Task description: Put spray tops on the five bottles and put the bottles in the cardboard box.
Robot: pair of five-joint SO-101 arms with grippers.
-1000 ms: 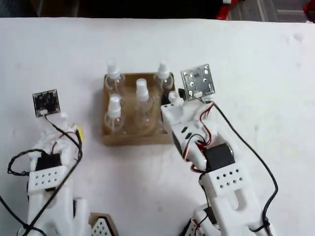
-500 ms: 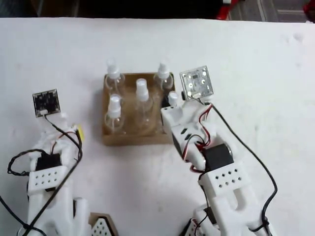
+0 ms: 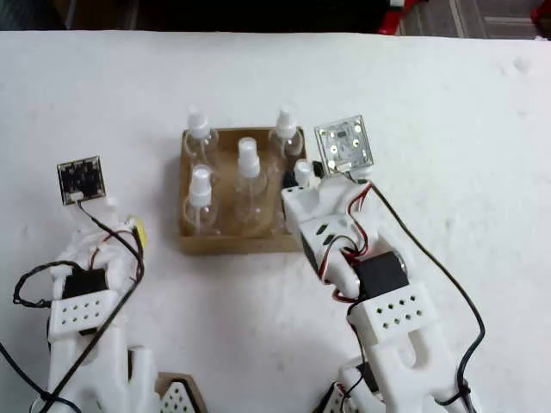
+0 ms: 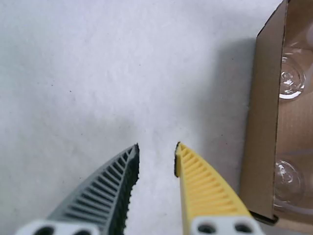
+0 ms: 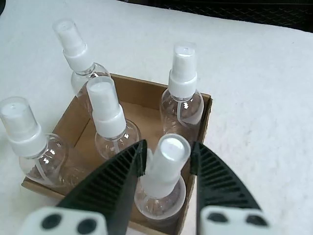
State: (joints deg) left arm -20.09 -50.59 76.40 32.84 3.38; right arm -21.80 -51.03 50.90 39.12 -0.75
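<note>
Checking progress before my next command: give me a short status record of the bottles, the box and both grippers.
bottles: five, all upright inside the cardboard box
spray tops: fitted on all five
fifth bottle: in the box corner nearest the right arm
right gripper: around the fifth bottle's spray top; grip cannot be judged
left gripper: fingers open, holding nothing, over the table beside the box
likely remaining: probably only freeing the right gripper from the fifth bottle
</note>
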